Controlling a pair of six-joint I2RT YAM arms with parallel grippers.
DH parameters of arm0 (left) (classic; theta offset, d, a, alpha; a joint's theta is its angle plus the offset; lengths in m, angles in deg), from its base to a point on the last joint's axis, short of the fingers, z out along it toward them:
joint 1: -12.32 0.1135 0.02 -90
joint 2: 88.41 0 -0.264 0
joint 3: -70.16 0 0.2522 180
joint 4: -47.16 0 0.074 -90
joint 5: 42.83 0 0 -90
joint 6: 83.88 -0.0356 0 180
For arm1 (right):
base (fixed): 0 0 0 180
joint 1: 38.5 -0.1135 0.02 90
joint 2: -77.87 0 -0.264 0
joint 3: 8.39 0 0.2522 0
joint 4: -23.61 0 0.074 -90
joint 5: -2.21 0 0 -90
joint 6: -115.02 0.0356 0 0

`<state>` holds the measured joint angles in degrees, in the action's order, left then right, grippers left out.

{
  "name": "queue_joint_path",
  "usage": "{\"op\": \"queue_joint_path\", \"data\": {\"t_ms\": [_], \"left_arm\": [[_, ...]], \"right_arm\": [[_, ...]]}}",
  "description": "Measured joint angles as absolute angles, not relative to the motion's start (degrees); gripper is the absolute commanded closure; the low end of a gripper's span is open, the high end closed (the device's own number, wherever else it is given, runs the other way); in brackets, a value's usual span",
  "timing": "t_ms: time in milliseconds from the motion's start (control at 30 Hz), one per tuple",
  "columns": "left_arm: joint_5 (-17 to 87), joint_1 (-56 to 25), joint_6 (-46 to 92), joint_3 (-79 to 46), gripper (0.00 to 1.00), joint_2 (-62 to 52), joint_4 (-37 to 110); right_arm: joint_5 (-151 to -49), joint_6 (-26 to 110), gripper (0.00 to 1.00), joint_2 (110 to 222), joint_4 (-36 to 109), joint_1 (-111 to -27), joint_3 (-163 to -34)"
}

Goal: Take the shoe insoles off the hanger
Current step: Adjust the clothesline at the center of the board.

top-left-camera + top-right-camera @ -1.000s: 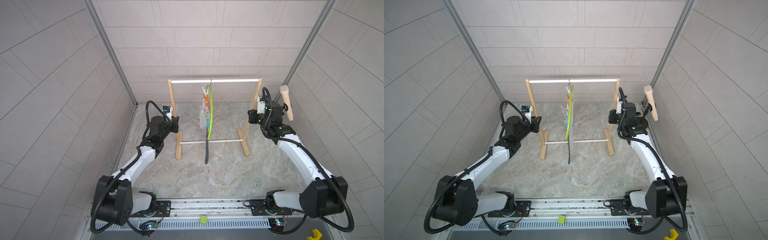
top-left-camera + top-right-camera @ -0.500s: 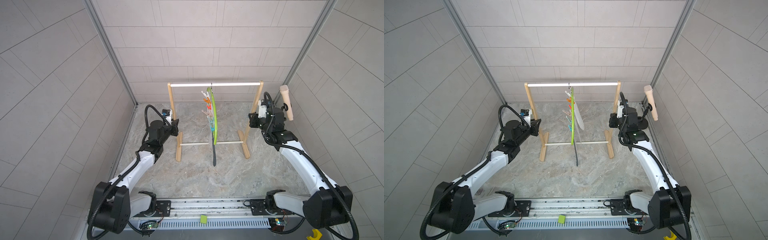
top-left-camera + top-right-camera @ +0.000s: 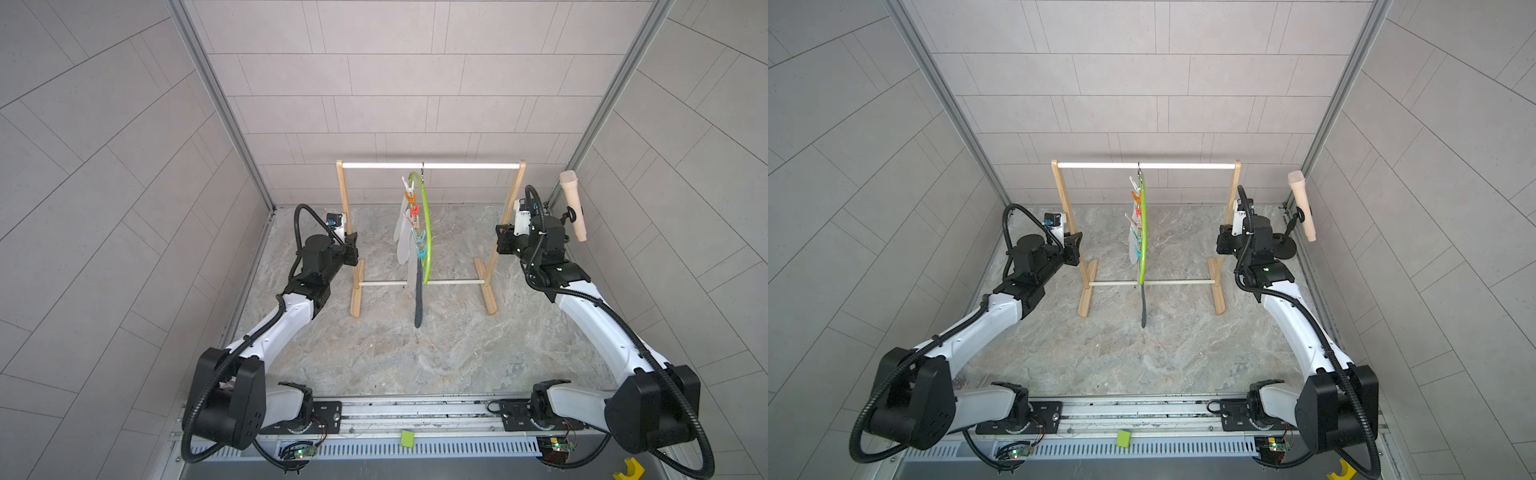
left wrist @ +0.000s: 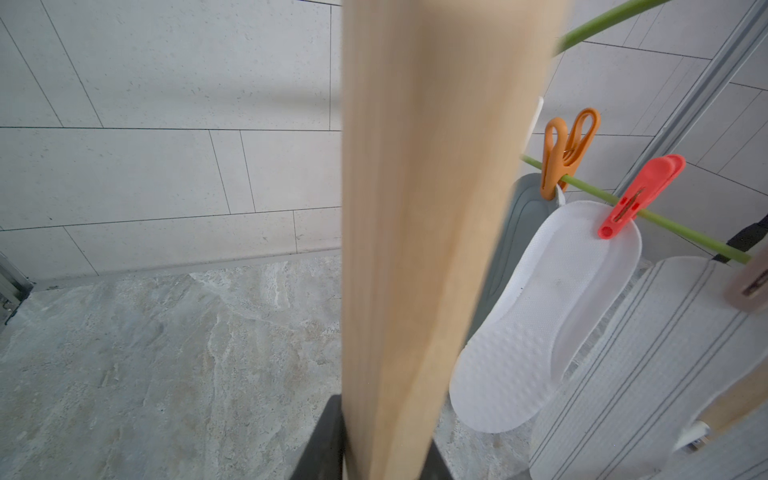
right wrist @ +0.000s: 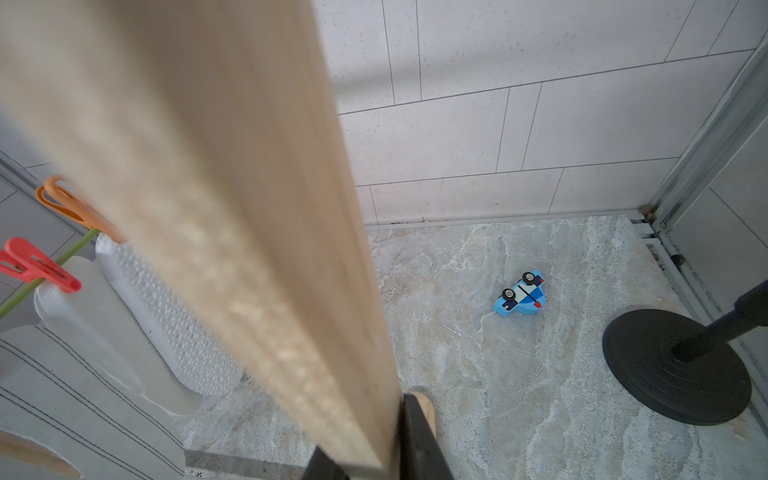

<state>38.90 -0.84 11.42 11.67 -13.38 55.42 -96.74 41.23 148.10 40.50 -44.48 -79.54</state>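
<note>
The lime-green hanger (image 3: pixel 428 232) (image 3: pixel 1143 243) hangs edge-on by its hook from the wooden rack's white top rod (image 3: pixel 430 166). Several shoe insoles (image 3: pixel 402 245) are pinned to it by coloured clothespins, and a dark one (image 3: pixel 418 299) reaches lowest. My left gripper (image 3: pixel 351 249) (image 4: pixel 374 457) is shut on the rack's left post (image 4: pixel 415 208). My right gripper (image 3: pixel 500 241) (image 5: pixel 365 461) is shut on the right post (image 5: pixel 249 208). The left wrist view shows a white dotted insole (image 4: pixel 540 332) under a red pin (image 4: pixel 636 199) and a striped insole (image 4: pixel 644 374).
A blue toy car (image 5: pixel 521 294) lies on the marble floor behind the rack's right side. A black round stand base (image 5: pixel 673 365) stands by the right wall, carrying a beige microphone-shaped thing (image 3: pixel 572 203). Tiled walls close in the back and both sides.
The hanger and its insoles swung right on the rod, then back towards the left. Both grippers stay on the rack's posts, which shifted only slightly.
</note>
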Motion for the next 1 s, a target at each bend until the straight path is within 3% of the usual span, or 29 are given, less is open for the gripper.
{"op": "queue_joint_path", "data": {"t_ms": [167, 300, 333, 467, 567, 600, 767, 800, 867, 900, 1000], "left_arm": [[39.7, -0.8, 11.4, 9.6, 0.91, -10.3, 56.4], [39.8, -0.8, 11.4, 9.6, 0.78, -10.1, 56.8], [39.9, -0.8, 11.4, 9.9, 0.73, -10.3, 56.9], [41.5, -0.1, 14.0, 12.8, 0.53, -12.6, 53.9], [42.3, 0.2, 14.7, 15.4, 0.06, -13.8, 50.2], [42.6, 0.3, 14.9, 16.2, 0.00, -14.3, 48.8], [43.7, 0.4, 15.8, 17.9, 0.00, -16.8, 45.0], [43.9, 0.4, 15.8, 18.0, 0.00, -17.4, 44.6], [44.3, 0.4, 16.2, 18.2, 0.00, -18.9, 43.8], [44.5, 0.4, 16.4, 18.2, 0.00, -20.0, 43.2], [45.4, 0.4, 17.1, 18.3, 0.00, -23.0, 42.0]], "right_arm": [[-96.0, 40.8, 0.92, 148.9, 39.3, -44.6, -79.5], [-95.8, 40.6, 0.77, 148.9, 38.7, -44.7, -79.1], [-95.8, 40.7, 0.69, 148.9, 38.4, -44.7, -79.0], [-96.5, 42.3, 0.54, 148.7, 38.2, -44.4, -77.5], [-96.5, 43.0, 0.48, 148.6, 38.9, -44.3, -76.4], [-96.5, 43.0, 0.46, 148.6, 39.1, -44.2, -76.2], [-96.5, 42.8, 0.37, 148.5, 40.1, -44.0, -76.1], [-96.5, 42.8, 0.27, 148.5, 40.3, -44.0, -76.1], [-96.7, 42.5, 0.19, 148.4, 40.7, -44.0, -76.2], [-96.9, 42.2, 0.01, 148.3, 40.9, -44.0, -76.3], [-97.7, 41.8, 0.00, 147.6, 41.9, -44.0, -76.7]]}}
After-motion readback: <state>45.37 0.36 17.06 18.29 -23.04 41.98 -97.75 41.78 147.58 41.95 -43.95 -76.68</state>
